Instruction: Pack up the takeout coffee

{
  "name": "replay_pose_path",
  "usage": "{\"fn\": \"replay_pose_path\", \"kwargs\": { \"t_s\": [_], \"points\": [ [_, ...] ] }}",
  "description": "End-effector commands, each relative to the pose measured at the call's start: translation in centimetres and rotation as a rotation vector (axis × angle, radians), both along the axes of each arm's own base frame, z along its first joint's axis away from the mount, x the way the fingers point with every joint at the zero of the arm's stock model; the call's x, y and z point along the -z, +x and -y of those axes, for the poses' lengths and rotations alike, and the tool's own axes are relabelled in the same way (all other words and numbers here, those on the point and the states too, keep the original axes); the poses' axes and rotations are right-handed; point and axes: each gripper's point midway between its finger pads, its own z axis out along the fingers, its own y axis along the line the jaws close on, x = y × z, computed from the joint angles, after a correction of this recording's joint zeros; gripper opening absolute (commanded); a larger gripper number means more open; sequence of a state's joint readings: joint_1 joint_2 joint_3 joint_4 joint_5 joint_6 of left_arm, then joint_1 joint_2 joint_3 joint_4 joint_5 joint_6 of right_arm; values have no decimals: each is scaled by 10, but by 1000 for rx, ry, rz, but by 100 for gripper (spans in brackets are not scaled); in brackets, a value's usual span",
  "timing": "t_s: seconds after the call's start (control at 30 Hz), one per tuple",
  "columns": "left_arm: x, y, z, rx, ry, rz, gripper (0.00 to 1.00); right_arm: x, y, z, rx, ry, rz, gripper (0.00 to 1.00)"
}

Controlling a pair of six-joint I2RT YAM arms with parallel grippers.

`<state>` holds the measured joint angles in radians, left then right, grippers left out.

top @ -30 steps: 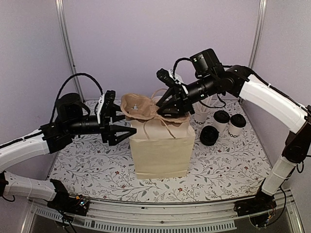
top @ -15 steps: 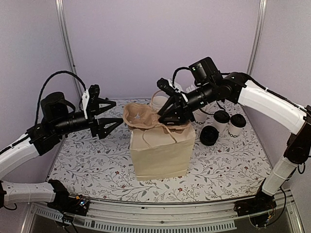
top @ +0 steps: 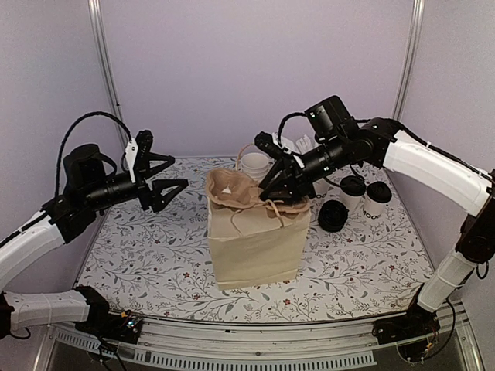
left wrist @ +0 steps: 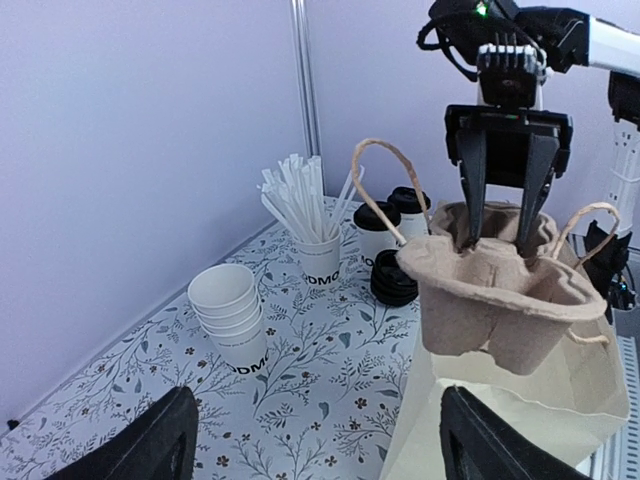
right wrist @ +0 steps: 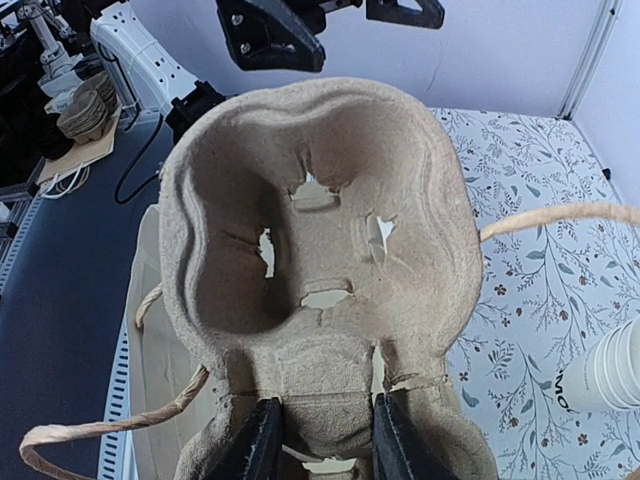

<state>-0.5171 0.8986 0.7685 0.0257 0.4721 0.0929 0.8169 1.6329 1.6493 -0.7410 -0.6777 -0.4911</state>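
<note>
While the left gripper (top: 178, 171) hovers over the left half of the table (top: 139, 255) with its fingers spread wide and nothing between them, it points across at the paper bag (top: 255, 247), which stands upright near the table's middle. A pulp carrier (top: 232, 187) sits tilted in the bag's open mouth, its cup wells empty. The right gripper (top: 271, 188) reaches in from the right with its fingers clamped on the carrier's middle ridge, as the right wrist view shows plainly.

Two coffee cups (top: 353, 193) stand upright with their black lids on, side by side near the far right corner of the table. They are behind and to the right of the bag, just beyond a stack of loose lids (top: 334, 216).

The cups therefore lie close under the right arm's forearm and well apart from the left gripper, with the bag between. The right arm looks much the nearer for a pick, but its fingers are taken up with the carrier. A grasp would likely come from the side, across each cup's upright axis.
</note>
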Motion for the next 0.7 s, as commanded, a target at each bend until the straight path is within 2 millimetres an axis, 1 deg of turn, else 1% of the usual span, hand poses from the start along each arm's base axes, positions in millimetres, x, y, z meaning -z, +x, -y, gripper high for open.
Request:
{"fn": "replay_pose_path", "kwargs": {
  "t_s": [0.0, 0.2, 0.33, 0.47, 0.67],
  "points": [
    [7, 10, -9, -14, -12, -13, 86, 6, -3, 12, 3, -43, 22, 32],
    [10, 19, -18, -29, -24, -21, 86, 15, -2, 16, 2, -90, 46, 33],
    [12, 24, -24, -41, -31, -25, 86, 19, -4, 16, -33, -134, 66, 33],
    [14, 27, -29, -46, -40, -31, 86, 24, -12, 15, -81, -171, 82, 33],
    [16, 29, -32, -39, -53, -40, 86, 23, -25, 18, -143, -180, 90, 33]
  ]
}}
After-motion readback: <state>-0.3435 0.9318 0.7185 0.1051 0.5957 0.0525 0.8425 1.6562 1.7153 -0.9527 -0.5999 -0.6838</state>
